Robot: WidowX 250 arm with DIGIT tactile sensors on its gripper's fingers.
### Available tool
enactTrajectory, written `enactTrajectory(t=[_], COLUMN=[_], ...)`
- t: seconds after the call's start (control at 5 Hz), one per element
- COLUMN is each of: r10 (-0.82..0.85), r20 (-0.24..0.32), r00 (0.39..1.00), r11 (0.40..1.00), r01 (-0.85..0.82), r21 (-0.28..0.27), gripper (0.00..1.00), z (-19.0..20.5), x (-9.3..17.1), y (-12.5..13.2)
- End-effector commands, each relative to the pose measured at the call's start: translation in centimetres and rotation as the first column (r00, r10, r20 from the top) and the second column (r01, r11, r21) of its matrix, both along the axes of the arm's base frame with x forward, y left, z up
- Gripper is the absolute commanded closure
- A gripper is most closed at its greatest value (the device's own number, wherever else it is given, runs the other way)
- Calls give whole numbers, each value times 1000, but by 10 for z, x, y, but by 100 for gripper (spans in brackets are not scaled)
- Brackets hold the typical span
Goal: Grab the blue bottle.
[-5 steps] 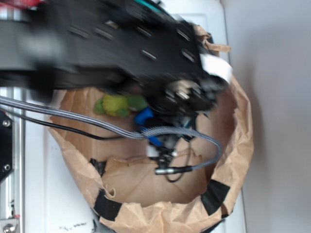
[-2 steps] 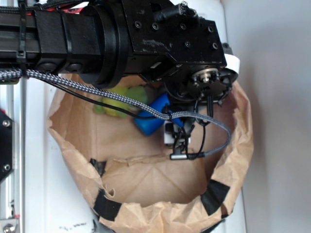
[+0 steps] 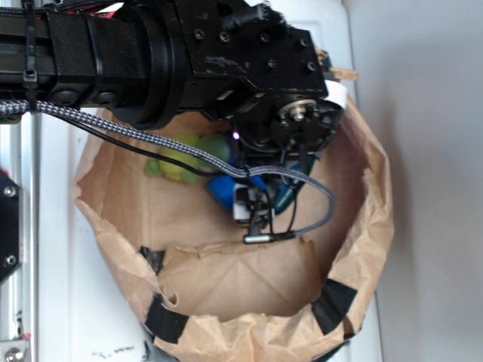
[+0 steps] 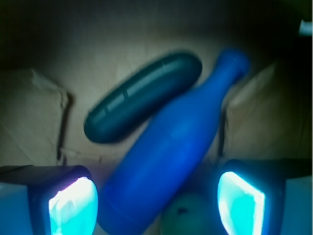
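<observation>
Two glowing fingers (image 4: 73, 205) of the gripper (image 4: 156, 205) stand spread apart, released, with the lower body of the blue bottle (image 4: 168, 152) lying tilted between them on the floor of the paper bag (image 3: 362, 249). Just left of the bottle lies a dark teal capsule (image 4: 142, 95); a green round object (image 4: 188, 215) sits near the right finger. Closing off-centre could, I judge, squeeze the slick bottle sideways or pinch the green object.

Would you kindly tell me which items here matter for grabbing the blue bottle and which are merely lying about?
Job:
blue bottle
pincer, open, straddling its base

Lying about:
dark teal capsule
green toy
paper bag
</observation>
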State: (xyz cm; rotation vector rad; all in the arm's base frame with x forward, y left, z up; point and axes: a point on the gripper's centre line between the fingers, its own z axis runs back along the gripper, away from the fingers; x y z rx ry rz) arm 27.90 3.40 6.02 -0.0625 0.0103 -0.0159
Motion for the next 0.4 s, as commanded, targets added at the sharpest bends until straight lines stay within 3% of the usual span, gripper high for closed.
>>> enactTrajectory(t=[0.0, 0.2], r10=[-29, -44], r20=[95, 104], r00=[995, 994], r11=[999, 998], r01=[27, 38], r21=[28, 58], gripper=[0, 0], z=[17, -1], x=[-18, -8], y=[10, 4])
